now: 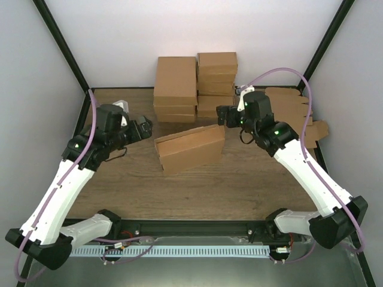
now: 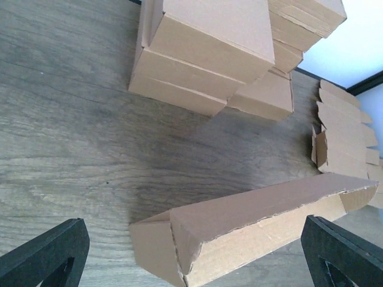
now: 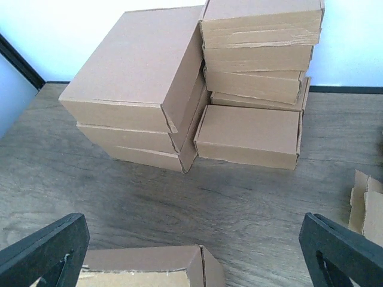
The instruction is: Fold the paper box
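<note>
The paper box (image 1: pixel 190 147) stands in the middle of the table, folded into a long open brown carton that leans a little. In the left wrist view, its near end and long side (image 2: pixel 251 221) lie between and beyond the fingers. Only its top corner (image 3: pixel 149 263) shows in the right wrist view. My left gripper (image 1: pixel 145 126) hangs just left of the box, open, with nothing between its fingers (image 2: pixel 51 251). My right gripper (image 1: pixel 222 115) hovers at the box's far right corner. It is open too, apart from the cardboard, with empty black fingers (image 3: pixel 338 251).
Two stacks of folded brown boxes (image 1: pixel 175 88) (image 1: pixel 216 75) stand against the back wall, just behind the right gripper. A pile of flat cardboard blanks (image 1: pixel 296 113) lies at the right edge. Black frame posts run up the back corners.
</note>
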`<state>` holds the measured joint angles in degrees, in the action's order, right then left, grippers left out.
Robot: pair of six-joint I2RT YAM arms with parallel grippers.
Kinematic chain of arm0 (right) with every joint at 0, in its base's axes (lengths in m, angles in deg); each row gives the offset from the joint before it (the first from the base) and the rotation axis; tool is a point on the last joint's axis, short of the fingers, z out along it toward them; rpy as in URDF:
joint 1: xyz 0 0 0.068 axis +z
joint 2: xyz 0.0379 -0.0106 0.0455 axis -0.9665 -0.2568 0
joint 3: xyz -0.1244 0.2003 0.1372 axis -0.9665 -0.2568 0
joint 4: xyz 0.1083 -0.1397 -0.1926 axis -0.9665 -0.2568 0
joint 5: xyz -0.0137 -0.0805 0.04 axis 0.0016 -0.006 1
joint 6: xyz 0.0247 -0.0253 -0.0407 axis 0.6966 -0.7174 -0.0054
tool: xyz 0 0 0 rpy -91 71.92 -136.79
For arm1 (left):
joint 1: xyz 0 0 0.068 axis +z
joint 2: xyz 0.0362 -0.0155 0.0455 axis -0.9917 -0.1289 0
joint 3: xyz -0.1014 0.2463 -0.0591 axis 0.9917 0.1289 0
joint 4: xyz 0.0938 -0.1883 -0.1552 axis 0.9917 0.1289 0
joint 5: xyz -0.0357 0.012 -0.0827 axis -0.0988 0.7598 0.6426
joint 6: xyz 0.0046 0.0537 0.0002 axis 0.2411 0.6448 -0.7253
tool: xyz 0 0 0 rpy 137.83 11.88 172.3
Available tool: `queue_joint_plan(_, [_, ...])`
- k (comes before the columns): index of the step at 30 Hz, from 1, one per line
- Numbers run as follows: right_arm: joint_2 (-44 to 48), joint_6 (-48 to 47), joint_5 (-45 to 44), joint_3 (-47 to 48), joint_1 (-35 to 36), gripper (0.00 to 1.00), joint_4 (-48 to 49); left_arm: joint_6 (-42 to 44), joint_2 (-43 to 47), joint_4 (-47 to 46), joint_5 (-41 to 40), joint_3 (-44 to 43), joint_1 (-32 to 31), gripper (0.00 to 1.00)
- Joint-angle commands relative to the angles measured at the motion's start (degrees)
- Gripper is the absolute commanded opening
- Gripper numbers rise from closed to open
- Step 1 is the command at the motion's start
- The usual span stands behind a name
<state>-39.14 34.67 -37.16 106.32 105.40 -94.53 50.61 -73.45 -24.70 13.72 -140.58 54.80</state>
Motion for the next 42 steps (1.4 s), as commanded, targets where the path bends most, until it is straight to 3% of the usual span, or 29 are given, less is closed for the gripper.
queue_joint_plan(1, [-1.27,3.68,4.79,3.08,-2.11,1.00,-0.07,3.51,-1.04,-3.13,11.29,0.58,4.49,1.00])
queue_joint_plan(5, [-3.26,3.37,5.22,3.47,-2.42,0.99,1.12,3.67,-2.00,-6.89,18.26,4.15,8.20,1.00])
queue_joint_plan(14, [-6.89,3.45,5.79,2.47,-2.38,0.70,3.16,3.39,-3.32,-12.28,22.94,9.12,8.65,0.59])
queue_joint_plan(21, [-5.86,3.90,7.18,-1.87,-2.42,0.50,4.50,2.16,-3.78,-13.22,23.98,12.49,8.63,0.40])
queue_joint_plan(24, [-5.20,4.05,7.82,-3.88,-2.42,0.42,5.10,0.71,-3.65,-14.99,25.90,15.30,8.66,0.36])
queue_joint_plan(42, [-3.92,5.30,10.39,-10.08,-2.42,0.23,6.40,-2.80,-3.47,-16.48,28.86,21.16,8.65,0.23])
